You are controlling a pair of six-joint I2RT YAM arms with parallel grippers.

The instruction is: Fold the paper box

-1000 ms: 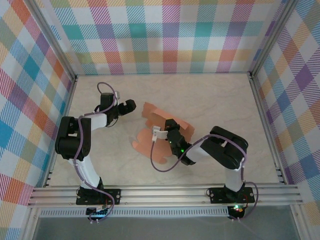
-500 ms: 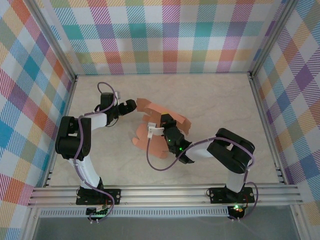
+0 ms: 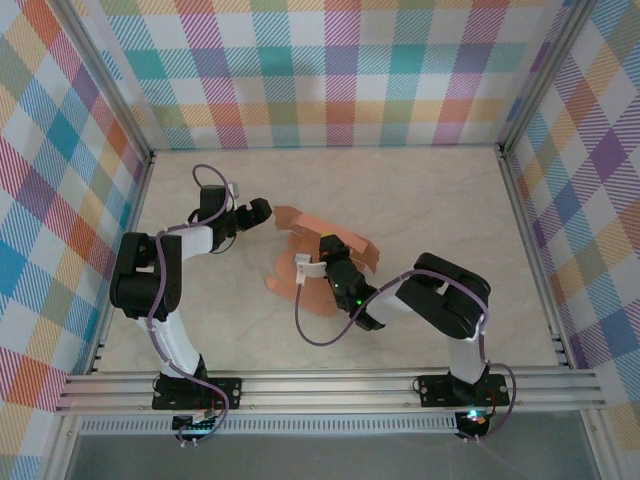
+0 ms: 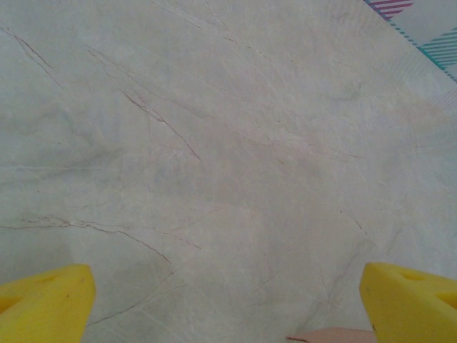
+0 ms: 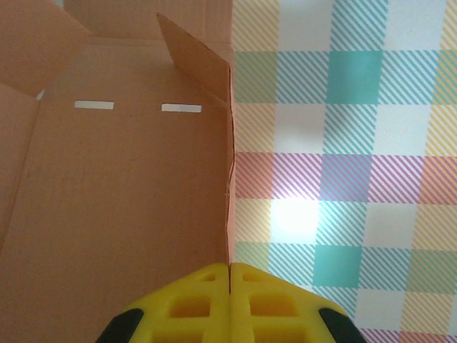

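The paper box (image 3: 296, 223) is a salmon-orange die-cut sheet, partly lifted and bent, in the middle of the table. My right gripper (image 3: 326, 249) is shut on one of its edges. In the right wrist view the yellow fingertips (image 5: 230, 275) pinch the card's edge, and the paper box (image 5: 121, 193) spreads to the left with two small slots and a raised flap. My left gripper (image 3: 262, 210) stands open just left of the sheet's upper left corner, holding nothing. Its wrist view shows the left gripper (image 4: 227, 289) over bare table, with a sliver of the paper box (image 4: 332, 335) at the bottom edge.
The pale marbled table (image 3: 430, 200) is enclosed by plaid walls (image 3: 330, 70) on three sides. An aluminium rail (image 3: 330, 386) runs along the near edge by the arm bases. Purple cables loop beside both arms.
My right gripper has carried the sheet up and to the left, bringing its upper left corner close to the left gripper. The left gripper has barely moved and stays open.
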